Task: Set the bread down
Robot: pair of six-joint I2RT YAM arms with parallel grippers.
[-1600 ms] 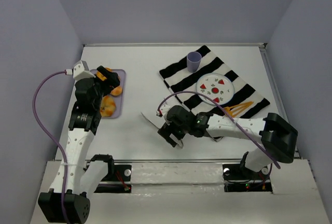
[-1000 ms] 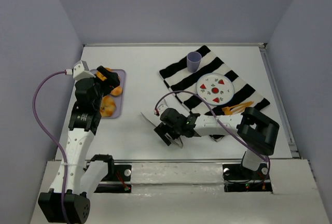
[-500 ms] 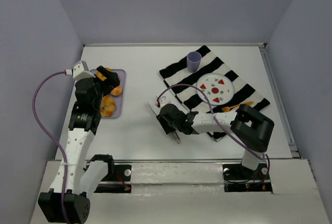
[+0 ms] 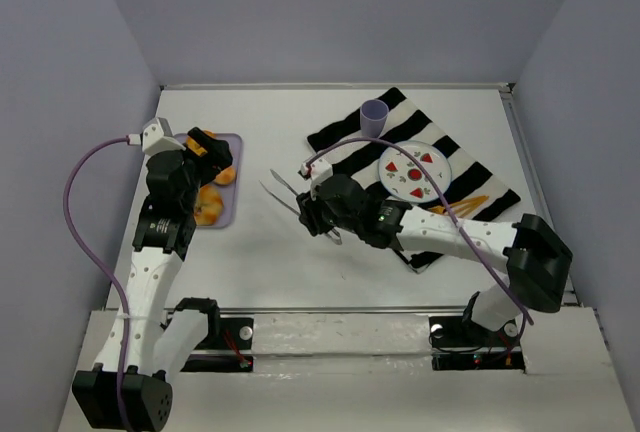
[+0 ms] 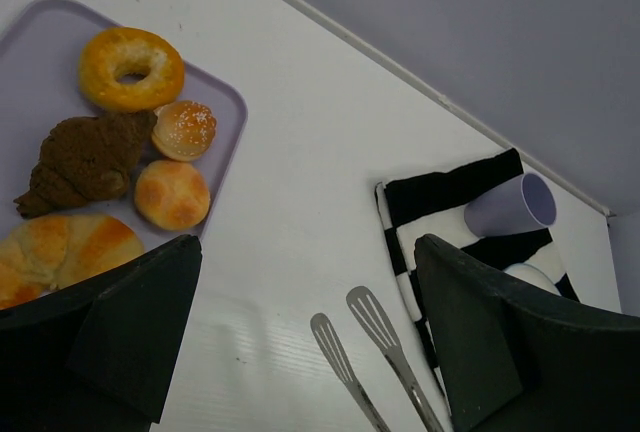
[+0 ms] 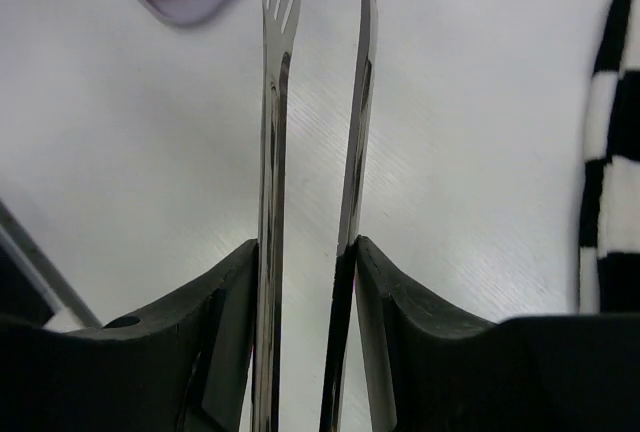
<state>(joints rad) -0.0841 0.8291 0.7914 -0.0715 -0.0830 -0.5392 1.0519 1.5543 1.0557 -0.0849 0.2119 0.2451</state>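
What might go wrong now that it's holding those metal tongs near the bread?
The right fingers pinch the tongs far from their tips, so the long blades could twist or slip. The bread pieces lie packed together on the tray; a grab may shove neighbours. The left fingers hang above that tray and could get bumped.

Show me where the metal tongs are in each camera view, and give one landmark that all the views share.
Top external: tongs just left of centre, left of the striped cloth.
Left wrist: tongs at the bottom edge, centre; only the tips show.
Right wrist: tongs running up the middle of the picture.
Shared landmark: the striped cloth, right of the tongs in every view.
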